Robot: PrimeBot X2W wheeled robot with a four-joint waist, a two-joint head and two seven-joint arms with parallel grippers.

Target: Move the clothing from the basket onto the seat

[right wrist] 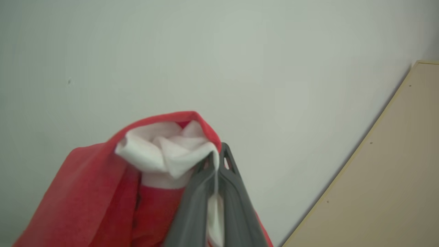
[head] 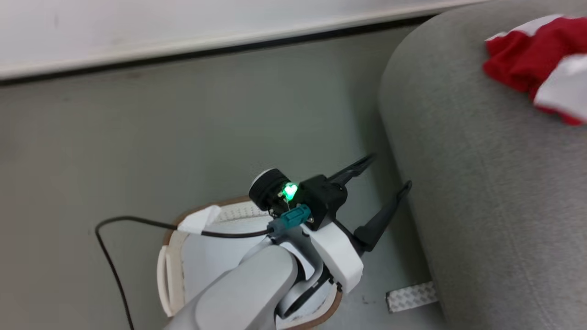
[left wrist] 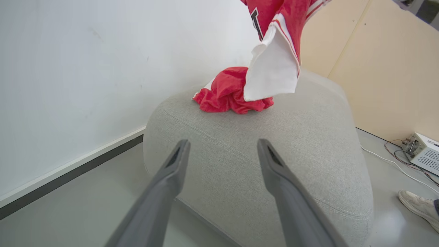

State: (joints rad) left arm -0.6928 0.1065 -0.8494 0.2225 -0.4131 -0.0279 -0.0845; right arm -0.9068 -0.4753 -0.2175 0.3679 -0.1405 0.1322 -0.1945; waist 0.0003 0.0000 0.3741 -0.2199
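The red and white clothing [left wrist: 236,96] hangs from above, its lower end bunched on the light grey seat [left wrist: 260,161]. In the head view the clothing [head: 536,59] lies at the seat's [head: 495,183] far right. My right gripper [right wrist: 216,161] is shut on the clothing [right wrist: 164,154], white fabric pinched between its fingers. My left gripper [head: 387,172] is open and empty, beside the seat's edge and above the basket [head: 169,270]. In the left wrist view the left gripper [left wrist: 223,145] points at the seat's near side.
Grey floor [head: 183,128] runs to a white wall with a dark baseboard [head: 183,52]. A black cable [head: 114,256] loops left of the basket. A metal plate [head: 410,295] lies by the seat's foot. A white box [left wrist: 423,154] with wires and a person's shoe [left wrist: 416,206] sit at the right.
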